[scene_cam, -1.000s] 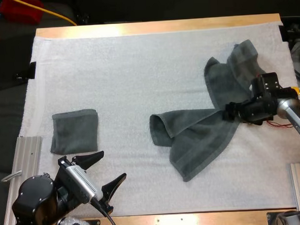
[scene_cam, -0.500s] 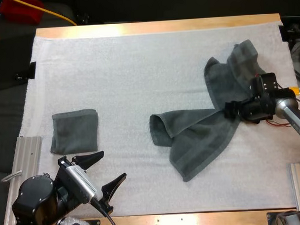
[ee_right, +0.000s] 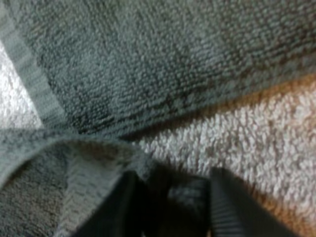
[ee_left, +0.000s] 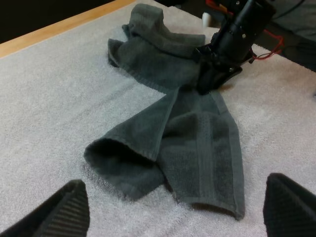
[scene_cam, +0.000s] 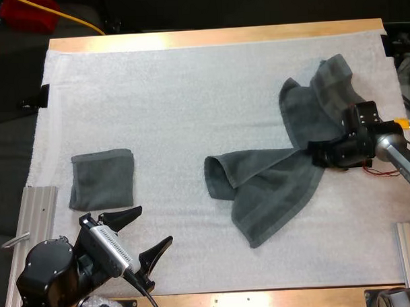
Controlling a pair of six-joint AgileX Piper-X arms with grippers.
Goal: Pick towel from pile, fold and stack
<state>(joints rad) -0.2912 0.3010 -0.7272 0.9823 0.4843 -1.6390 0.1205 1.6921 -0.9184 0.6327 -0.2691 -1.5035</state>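
At right of mat [scene_cam: 189,93]: right hand [scene_cam: 313,154] grips crumpled towel [scene_cam: 280,188] edge; left hand [scene_cam: 155,224] released, nr folded towel [scene_cam: 103,178].

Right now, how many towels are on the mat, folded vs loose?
folded towel: 1
loose towels: 2 as far as I can tell, since they overlap: crumpled towel, stretched towel
total: 3

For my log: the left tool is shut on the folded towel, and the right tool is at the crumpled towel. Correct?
No: the high view shows the left tool open, clear of the folded towel. The right tool is at the crumpled towel.
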